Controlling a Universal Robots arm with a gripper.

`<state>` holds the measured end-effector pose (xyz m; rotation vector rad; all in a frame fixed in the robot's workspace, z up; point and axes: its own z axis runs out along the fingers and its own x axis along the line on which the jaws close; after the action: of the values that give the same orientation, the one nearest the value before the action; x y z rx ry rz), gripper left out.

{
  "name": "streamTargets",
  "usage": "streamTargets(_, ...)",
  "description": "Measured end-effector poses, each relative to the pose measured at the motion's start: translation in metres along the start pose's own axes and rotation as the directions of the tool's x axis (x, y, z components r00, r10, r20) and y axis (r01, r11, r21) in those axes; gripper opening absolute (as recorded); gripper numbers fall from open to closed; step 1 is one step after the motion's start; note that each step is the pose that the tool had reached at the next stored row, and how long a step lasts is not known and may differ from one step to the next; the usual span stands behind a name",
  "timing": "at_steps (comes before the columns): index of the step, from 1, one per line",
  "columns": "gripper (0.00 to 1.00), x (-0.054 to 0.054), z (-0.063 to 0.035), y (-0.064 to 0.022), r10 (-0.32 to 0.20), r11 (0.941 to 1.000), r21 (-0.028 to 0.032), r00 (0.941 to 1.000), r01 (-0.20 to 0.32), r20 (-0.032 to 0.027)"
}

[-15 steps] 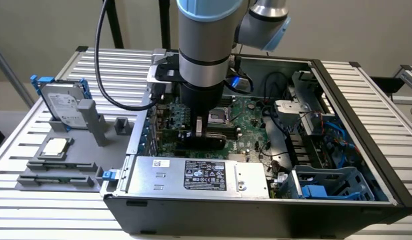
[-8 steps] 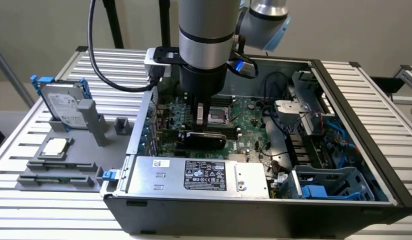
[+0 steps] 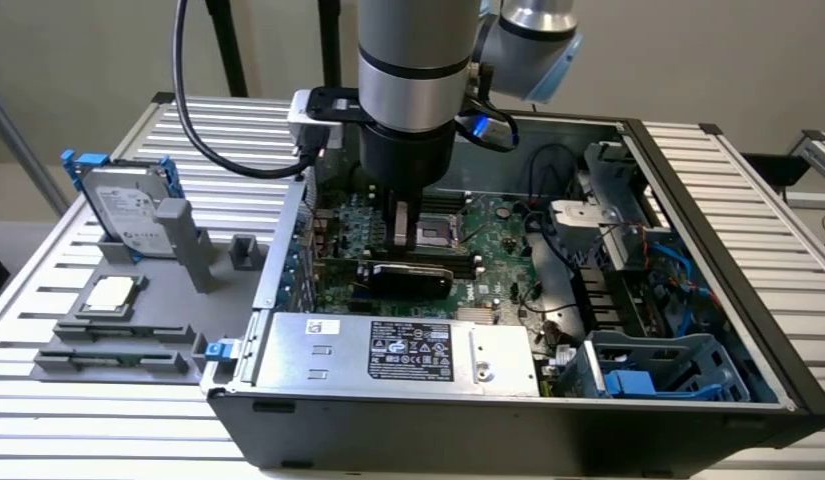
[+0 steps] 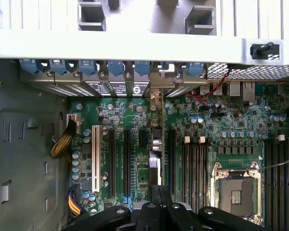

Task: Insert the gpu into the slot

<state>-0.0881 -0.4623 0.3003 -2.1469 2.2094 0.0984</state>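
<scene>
Evidently the tool (image 3: 409, 252) was clear of the gpu (image 3: 405, 282), which stood upright over the motherboard (image 3: 499, 240) inside the open computer case (image 3: 679, 400). The slot seemed to lie hidden beneath the card. In the exterior view the power supply (image 3: 399, 350) sat at six o'clock from the card, and a hard drive (image 3: 125, 215) stood on the tabletop (image 3: 119, 420) at nine o'clock. Seating it well would, I judged, need the card kept vertical, its end bracket lined with the case's rear opening, and even downward pressure.
</scene>
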Motion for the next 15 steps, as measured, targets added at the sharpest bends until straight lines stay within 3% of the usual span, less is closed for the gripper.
streamTargets(15, 0.11, -0.0004, 0.0001, 0.0006, 0.0, 1.0, 0.0, 1.0, 0.0, -0.0002)
